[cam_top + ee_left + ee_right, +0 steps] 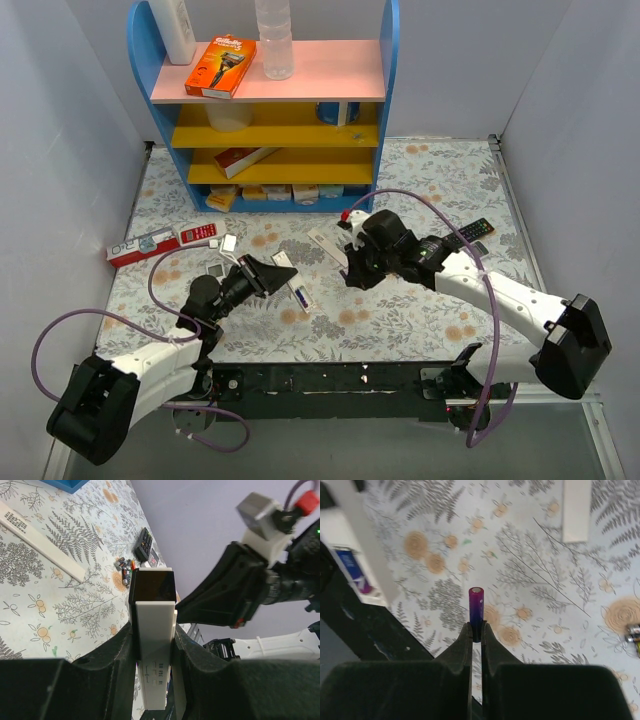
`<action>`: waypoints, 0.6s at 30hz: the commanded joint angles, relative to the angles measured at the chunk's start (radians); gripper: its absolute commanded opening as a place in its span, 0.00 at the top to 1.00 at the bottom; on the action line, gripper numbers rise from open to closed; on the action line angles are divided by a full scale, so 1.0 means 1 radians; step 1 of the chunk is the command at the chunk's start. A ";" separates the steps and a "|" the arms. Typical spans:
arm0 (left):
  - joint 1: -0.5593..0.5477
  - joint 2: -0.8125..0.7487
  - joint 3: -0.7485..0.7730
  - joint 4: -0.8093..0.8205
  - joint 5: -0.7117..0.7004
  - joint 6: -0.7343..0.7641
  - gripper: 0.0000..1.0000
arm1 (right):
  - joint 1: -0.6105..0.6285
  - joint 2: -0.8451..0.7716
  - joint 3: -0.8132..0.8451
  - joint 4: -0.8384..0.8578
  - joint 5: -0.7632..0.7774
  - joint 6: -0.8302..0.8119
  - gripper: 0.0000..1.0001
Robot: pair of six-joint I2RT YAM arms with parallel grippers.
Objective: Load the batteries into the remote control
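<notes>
Remote control (156,612) clamped lengthwise by left pincer (155,635); right pincer (476,630) clamps battery (476,605) endwise.

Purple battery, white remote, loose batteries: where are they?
purple battery (476,607): right wrist view, its purple middle.
white remote (156,635): left wrist view, white body below its dark patch.
loose batteries (124,566): left wrist view, middle of the pile.

Left arm (150,360) stretched low and forward, left gripper (154,645) clamped on the remote control (155,625). Right arm (500,290) bent inward across the middle, right gripper (476,631) pinching one purple battery (476,605) by one end.
</notes>
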State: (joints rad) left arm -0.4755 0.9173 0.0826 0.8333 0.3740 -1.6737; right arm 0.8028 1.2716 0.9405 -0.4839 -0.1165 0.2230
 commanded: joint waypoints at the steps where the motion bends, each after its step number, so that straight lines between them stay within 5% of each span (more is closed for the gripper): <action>1: -0.005 0.020 -0.017 0.130 -0.030 -0.023 1.00 | 0.088 0.023 0.110 0.005 -0.021 0.033 0.99; 18: -0.003 0.077 -0.023 0.199 -0.056 -0.053 1.00 | 0.246 0.170 0.253 0.015 -0.069 0.075 0.99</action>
State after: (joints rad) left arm -0.4755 0.9924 0.0715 0.9718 0.3386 -1.7096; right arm 1.0416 1.4258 1.1355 -0.4732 -0.1677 0.2783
